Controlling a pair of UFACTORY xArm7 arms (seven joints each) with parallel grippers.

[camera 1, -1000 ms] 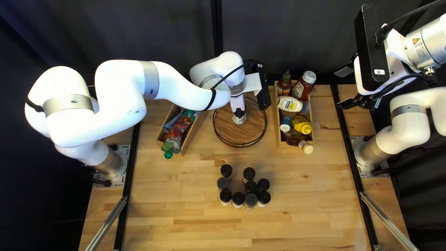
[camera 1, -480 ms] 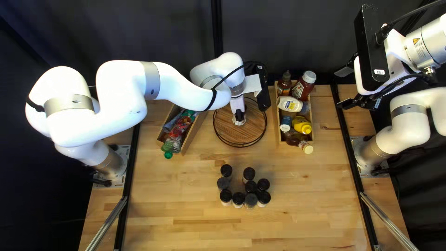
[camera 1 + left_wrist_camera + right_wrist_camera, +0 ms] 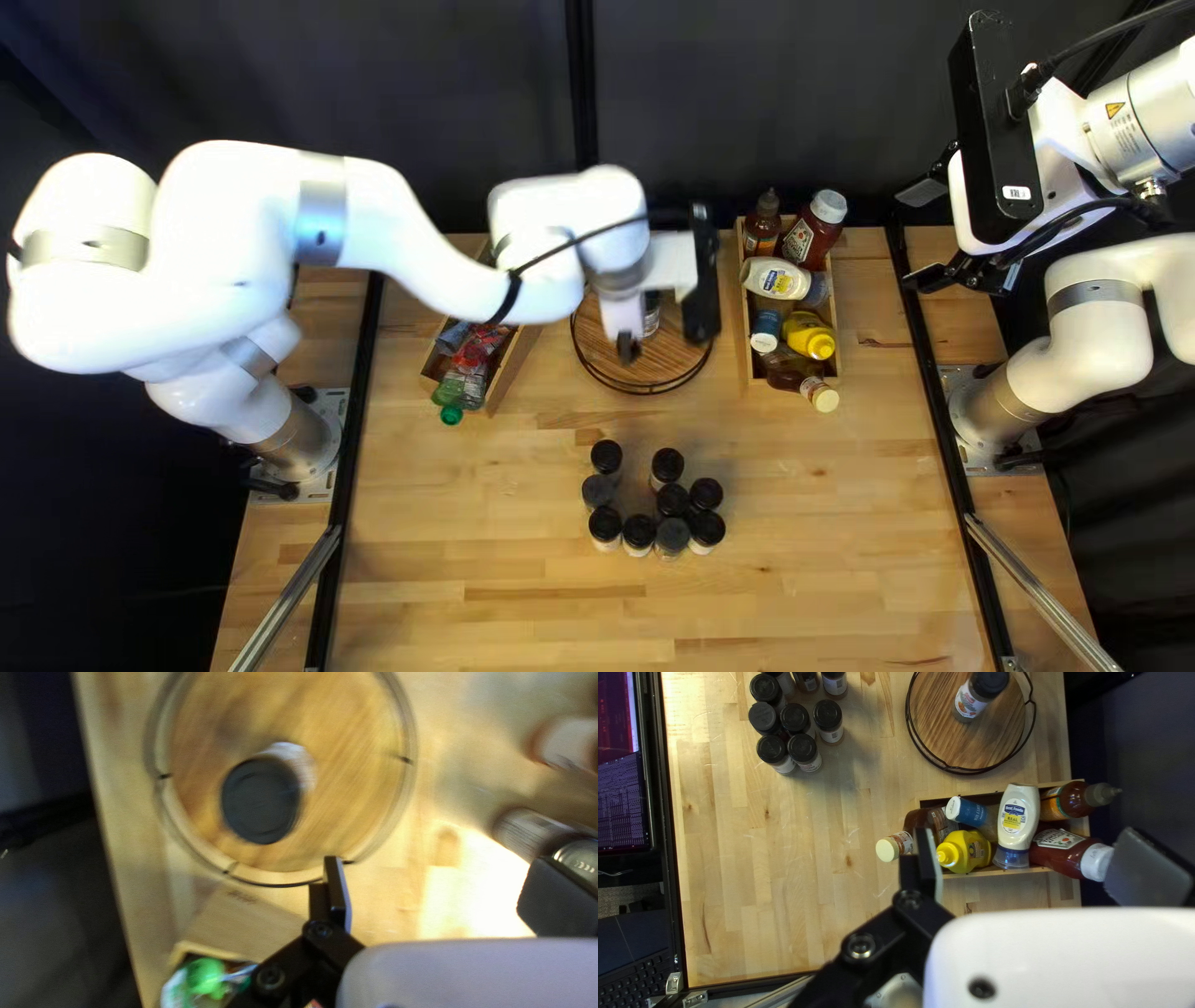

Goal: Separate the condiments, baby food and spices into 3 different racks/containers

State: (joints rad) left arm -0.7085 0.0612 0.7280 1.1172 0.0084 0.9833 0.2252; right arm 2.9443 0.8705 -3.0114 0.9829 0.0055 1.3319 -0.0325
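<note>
My left gripper (image 3: 629,347) hangs over the near part of the round wooden tray (image 3: 610,355). Its fingers stand wide apart, holding nothing, in the left wrist view (image 3: 436,886). A black-lidded spice jar (image 3: 260,801) stands on that tray, ahead of the gripper and outside its fingers. Several dark-lidded spice jars (image 3: 672,500) stand grouped on the table. One wooden box (image 3: 512,370) holds pouches (image 3: 467,355); another (image 3: 741,326) holds condiment bottles, among them yellow mustard (image 3: 809,336) and ketchup (image 3: 815,230). My right gripper (image 3: 924,237) is open and empty, raised at the right, also in the right wrist view (image 3: 1027,858).
The round tray has a raised wire rim (image 3: 958,770). A light-capped bottle (image 3: 890,848) sticks out over the near end of the condiment box. A green-capped bottle (image 3: 451,415) juts from the pouch box. Black rails (image 3: 352,436) run along both sides of the table.
My left gripper has moved toward the table's near edge, away from the jar that it was at on the round tray. The left arm's elbow has swung left. The right arm stays put.
</note>
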